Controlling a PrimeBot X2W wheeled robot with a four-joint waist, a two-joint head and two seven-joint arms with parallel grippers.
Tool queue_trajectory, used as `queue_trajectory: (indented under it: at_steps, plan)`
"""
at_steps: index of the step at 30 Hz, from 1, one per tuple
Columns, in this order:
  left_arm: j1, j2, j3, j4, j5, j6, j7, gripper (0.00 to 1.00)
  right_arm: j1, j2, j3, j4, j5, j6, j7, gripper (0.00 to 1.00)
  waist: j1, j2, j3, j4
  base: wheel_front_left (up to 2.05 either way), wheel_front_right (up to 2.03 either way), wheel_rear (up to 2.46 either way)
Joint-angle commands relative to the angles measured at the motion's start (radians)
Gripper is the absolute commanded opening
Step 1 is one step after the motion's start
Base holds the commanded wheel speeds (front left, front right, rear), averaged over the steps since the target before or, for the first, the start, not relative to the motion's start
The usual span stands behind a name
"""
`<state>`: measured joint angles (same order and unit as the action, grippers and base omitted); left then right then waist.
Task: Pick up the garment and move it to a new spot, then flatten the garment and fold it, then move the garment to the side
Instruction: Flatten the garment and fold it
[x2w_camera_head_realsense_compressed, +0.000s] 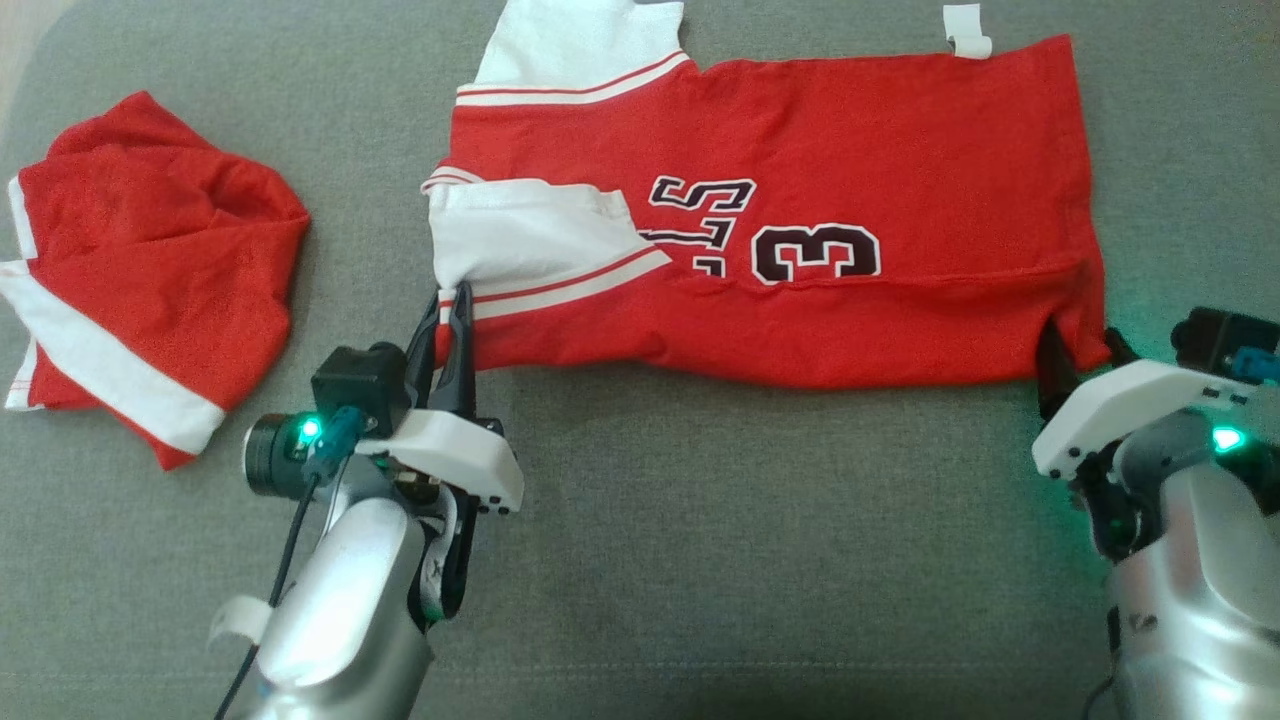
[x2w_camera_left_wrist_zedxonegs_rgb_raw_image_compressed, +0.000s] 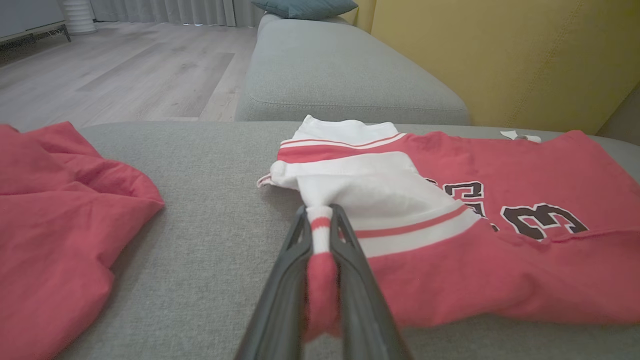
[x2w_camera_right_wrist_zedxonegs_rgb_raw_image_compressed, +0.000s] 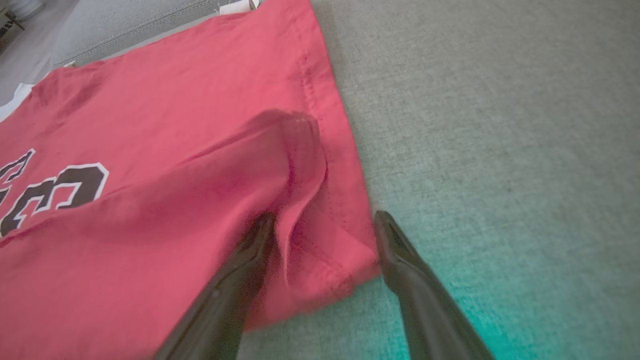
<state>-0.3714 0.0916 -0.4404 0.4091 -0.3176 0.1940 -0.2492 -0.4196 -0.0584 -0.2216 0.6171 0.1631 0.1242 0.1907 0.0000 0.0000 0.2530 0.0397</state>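
Left pincer (x2w_camera_left_wrist_zedxonegs_rgb_raw_image_compressed: 318, 212) clamped, right pincer (x2w_camera_right_wrist_zedxonegs_rgb_raw_image_compressed: 325, 217) parted

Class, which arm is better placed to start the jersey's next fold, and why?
Left: the left jaws are shut on the near edge of the jersey; the right jaws stand open astride its hem corner.

Two red-and-white garments were out there on one grey sofa (x2w_camera_head_realsense_compressed: 700, 560): one jersey (x2w_camera_head_realsense_compressed: 850, 150), one crumpled garment (x2w_camera_head_realsense_compressed: 150, 260). Two grippers were in play, left gripper (x2w_camera_head_realsense_compressed: 452, 296) and right gripper (x2w_camera_head_realsense_compressed: 1083, 350), two dark fingers apiece. One white label (x2w_camera_head_realsense_compressed: 967, 30), and one teal cushion (x2w_camera_left_wrist_zedxonegs_rgb_raw_image_compressed: 305, 7) at the back.
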Motion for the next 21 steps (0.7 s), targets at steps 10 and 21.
queue_trajectory:
  at_steps: [10, 21]
  plan:
    - [-0.035, 0.025, 0.026, -0.041, 0.005, 0.011, -0.003, 0.0, -0.069, -0.027, 0.028, 0.061, -0.003, 0.007, 0.024, 0.0, 0.0, 0.0, 0.005, -0.001, 0.0, 0.0, 0.0]
    - [-0.006, 0.049, 0.023, -0.035, -0.005, 0.018, 0.01, 0.0, -0.03, -0.061, 0.06, 0.077, 0.063, 0.007, 0.011, 0.0, 0.0, 0.0, -0.06, -0.028, 0.0, 0.0, 0.0]
